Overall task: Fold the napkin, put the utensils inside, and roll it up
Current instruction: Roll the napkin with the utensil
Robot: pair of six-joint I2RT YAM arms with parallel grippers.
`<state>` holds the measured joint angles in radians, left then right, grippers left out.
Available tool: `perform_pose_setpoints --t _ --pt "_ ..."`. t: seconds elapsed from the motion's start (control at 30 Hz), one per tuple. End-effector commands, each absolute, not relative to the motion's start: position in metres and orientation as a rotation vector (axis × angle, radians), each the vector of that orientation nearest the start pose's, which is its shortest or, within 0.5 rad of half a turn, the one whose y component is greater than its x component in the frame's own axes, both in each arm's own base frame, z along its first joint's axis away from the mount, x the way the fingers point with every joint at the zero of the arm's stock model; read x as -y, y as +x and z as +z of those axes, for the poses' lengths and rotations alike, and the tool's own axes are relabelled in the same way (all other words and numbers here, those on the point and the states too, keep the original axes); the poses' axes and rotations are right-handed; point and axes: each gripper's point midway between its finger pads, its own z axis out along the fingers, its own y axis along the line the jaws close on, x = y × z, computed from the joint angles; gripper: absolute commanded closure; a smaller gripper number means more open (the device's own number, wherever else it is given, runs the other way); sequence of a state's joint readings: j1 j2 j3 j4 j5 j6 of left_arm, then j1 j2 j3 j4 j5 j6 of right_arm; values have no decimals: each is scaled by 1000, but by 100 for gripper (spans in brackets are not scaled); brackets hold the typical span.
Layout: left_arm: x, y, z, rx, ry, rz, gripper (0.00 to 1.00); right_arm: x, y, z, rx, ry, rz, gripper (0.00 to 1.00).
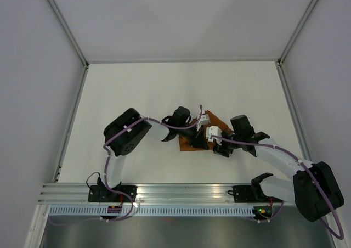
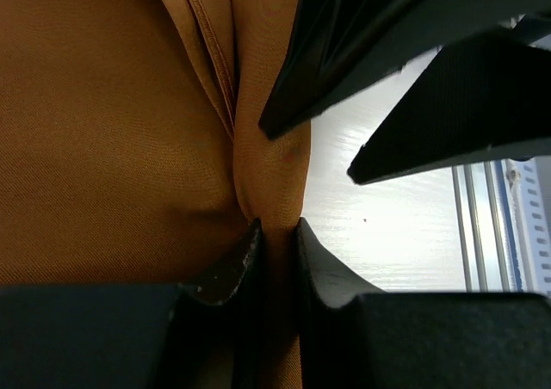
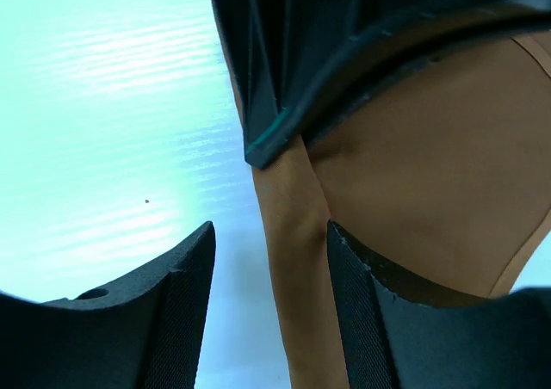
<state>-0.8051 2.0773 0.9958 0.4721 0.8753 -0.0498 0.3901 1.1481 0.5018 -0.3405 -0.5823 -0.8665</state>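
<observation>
Left claw (image 2: 277,234) is pinching the napkin (image 2: 112,148) on the white desk (image 1: 164,89); right claw (image 3: 269,231) is hanging released, pale walls (image 1: 33,94) enclosing.

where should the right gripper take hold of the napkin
Pinch the narrow raised fold of the napkin, probably best from straight on: it runs lengthwise between the right gripper's open fingers, so closing across it should catch it. The left gripper pinches the same fold opposite.

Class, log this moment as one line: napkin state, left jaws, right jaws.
napkin: folded over, creased | left jaws: shut on napkin fold | right jaws: open, napkin edge between them
</observation>
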Motion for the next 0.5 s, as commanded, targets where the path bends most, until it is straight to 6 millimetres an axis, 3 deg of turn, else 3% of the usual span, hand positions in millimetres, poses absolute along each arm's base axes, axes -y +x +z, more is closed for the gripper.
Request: perform_pose_setpoints --t 0.0,0.47 --pt "361 160 -64 -2371 1266 -1401 98 -168 230 50 -1707 -1573 372 39" --pt "362 165 -67 -2409 1239 -1397 98 -176 212 19 -1713 -1719 355 41"
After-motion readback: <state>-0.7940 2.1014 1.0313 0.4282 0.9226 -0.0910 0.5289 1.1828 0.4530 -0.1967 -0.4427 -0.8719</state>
